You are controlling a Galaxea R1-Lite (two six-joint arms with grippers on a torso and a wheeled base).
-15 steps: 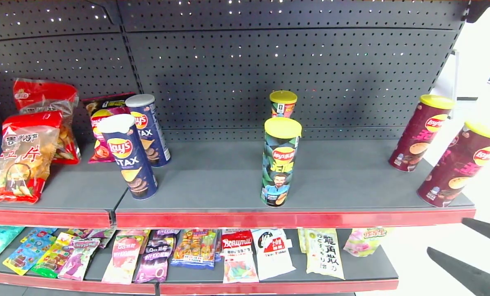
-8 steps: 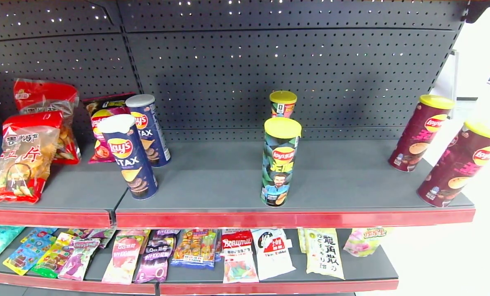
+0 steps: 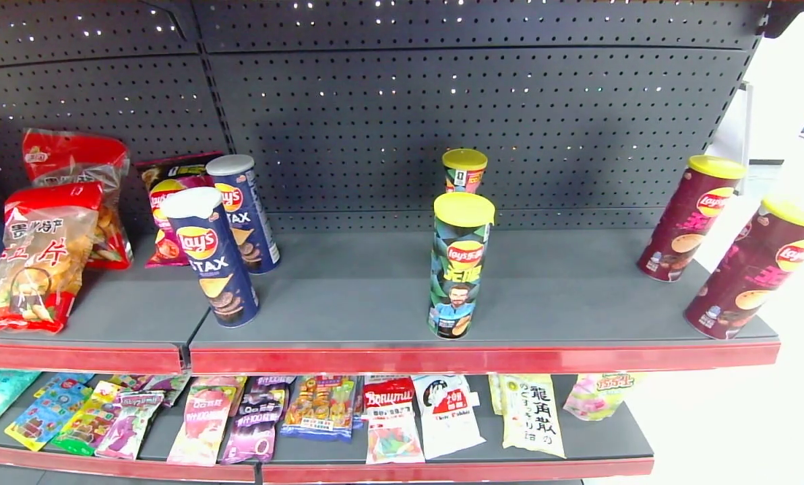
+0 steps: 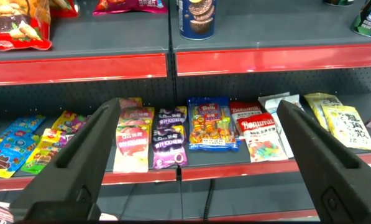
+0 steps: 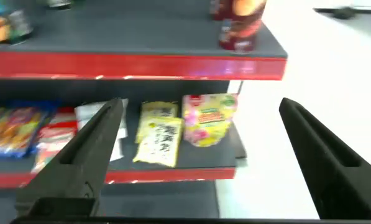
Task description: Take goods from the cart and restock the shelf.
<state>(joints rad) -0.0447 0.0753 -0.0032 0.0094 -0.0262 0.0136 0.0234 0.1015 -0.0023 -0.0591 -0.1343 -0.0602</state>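
before the red shelf edge, left hand and right hand released, empty

**Upper shelf**: dark grey deck with a red front edge, backed by a perforated panel.
- **At the robot's left:** two red snack bags stand one behind the other. A dark chip bag leans at the back.
- **Beside the bags:** two blue cans with white lids stand upright, one just behind the other.
- **At mid-shelf:** a green-patterned can with a yellow lid stands near the front edge. A second can of the same kind stands behind it, close to the panel.
- **At the right end:** two maroon cans with yellow lids stand near each other, one farther forward.

**Lower shelf**: same finish. Flat candy and snack packets lie side by side in a row along it.
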